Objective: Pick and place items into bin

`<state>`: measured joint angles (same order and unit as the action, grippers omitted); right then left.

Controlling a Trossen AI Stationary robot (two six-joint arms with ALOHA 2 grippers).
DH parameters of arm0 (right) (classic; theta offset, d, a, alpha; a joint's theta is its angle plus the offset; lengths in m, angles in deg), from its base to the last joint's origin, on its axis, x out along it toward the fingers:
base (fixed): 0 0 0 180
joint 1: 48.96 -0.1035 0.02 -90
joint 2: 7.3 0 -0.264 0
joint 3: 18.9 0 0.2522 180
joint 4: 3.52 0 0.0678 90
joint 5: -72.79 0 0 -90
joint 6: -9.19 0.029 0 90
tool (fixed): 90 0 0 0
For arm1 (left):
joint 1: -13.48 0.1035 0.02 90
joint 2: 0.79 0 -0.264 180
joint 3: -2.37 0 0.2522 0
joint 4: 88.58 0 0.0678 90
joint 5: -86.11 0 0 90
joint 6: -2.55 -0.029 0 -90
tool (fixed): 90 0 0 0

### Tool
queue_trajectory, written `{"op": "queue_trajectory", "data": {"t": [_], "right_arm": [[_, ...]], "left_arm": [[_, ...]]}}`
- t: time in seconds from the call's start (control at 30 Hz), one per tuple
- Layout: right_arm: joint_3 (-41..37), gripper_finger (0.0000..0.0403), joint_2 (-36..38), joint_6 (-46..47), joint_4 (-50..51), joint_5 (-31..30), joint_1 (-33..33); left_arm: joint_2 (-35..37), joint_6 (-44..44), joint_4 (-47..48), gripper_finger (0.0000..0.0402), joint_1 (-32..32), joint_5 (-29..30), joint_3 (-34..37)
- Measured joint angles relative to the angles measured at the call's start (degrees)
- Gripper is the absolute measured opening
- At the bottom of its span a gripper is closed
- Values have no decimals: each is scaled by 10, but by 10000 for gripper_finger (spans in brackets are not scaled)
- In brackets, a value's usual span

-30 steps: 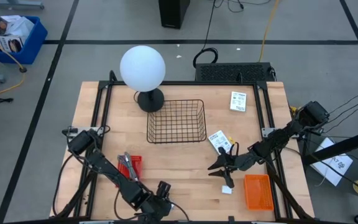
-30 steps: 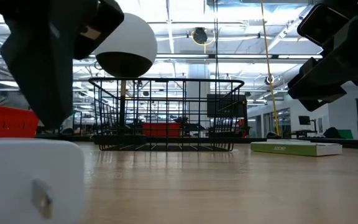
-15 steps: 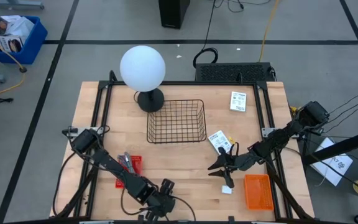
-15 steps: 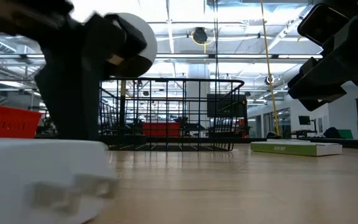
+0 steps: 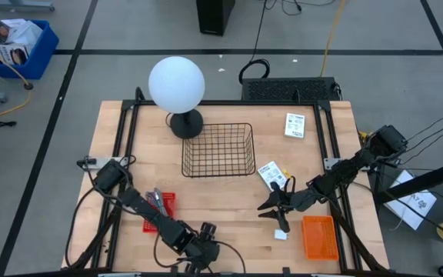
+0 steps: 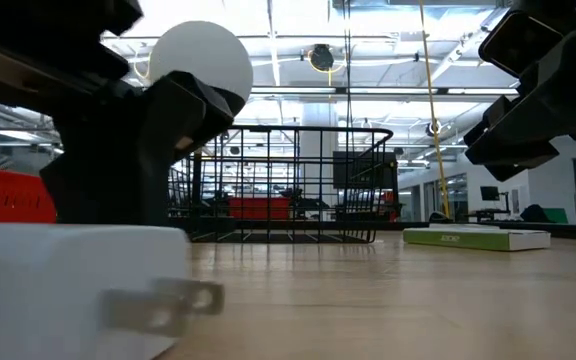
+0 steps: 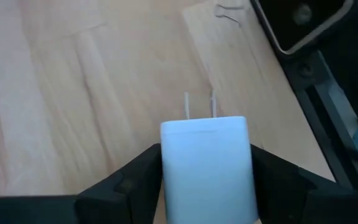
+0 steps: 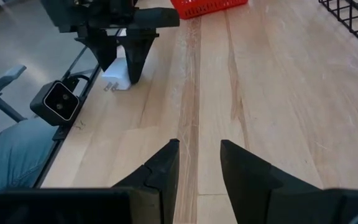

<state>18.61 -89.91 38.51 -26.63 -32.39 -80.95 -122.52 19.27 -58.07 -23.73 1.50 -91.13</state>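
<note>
A white plug block [image 7: 205,168] with two metal prongs [image 7: 199,104] lies near the table's near edge, between the fingers of my left gripper [image 5: 206,248]. The low view shows the same block [image 6: 68,290] close up. My right gripper [image 5: 272,206] hangs open over the table's right part, with nothing between its fingers [image 8: 199,163]. A small white block [image 5: 281,235] lies just near-side of it and a white packet [image 5: 271,174] just beyond. Another packet [image 5: 294,125] lies at the far right. The black wire bin [image 5: 218,149] stands mid-table. My left gripper pinches the plug block by its two opposite side faces [image 7: 166,174], one finger [image 7: 135,180] on each side. The fingers slant down from above. The prongs point away from the wrist. The block lies on the table [image 8: 120,79].
A white globe lamp [image 5: 176,85] stands at the far left of the bin. A red tray [image 5: 160,209] holding a grey metal tool [image 5: 157,200] sits near the left arm. An orange tray [image 5: 319,235] is at the near right. Bare wood lies between the two grippers.
My left gripper has sunk and gone a little toward the table's right edge, coming down around the plug block. The block has turned about on the table: its prongs now stick out sideways in the low view.
</note>
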Motion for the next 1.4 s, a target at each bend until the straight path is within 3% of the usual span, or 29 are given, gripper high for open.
{"op": "queue_trajectory", "data": {"t": [0.13,0.33,0.53,0.63,0.7,1.2,1.4], "right_arm": [[0,111,0,0,0,0,0],[0,110,0,0,0,0,0],[0,110,0,0,-4,0,0],[0,110,0,1,-6,1,-2],[0,111,0,2,-5,0,-6],[-1,110,0,7,3,0,-11],[-1,111,0,11,3,-1,-11]], "left_arm": [[5,6,4,183,5,-2,1],[15,51,12,183,23,8,2],[43,61,46,213,44,13,1],[61,59,56,195,55,22,2],[80,53,76,176,64,33,2],[175,4,154,175,130,37,1],[234,-32,156,177,165,82,0]]}}
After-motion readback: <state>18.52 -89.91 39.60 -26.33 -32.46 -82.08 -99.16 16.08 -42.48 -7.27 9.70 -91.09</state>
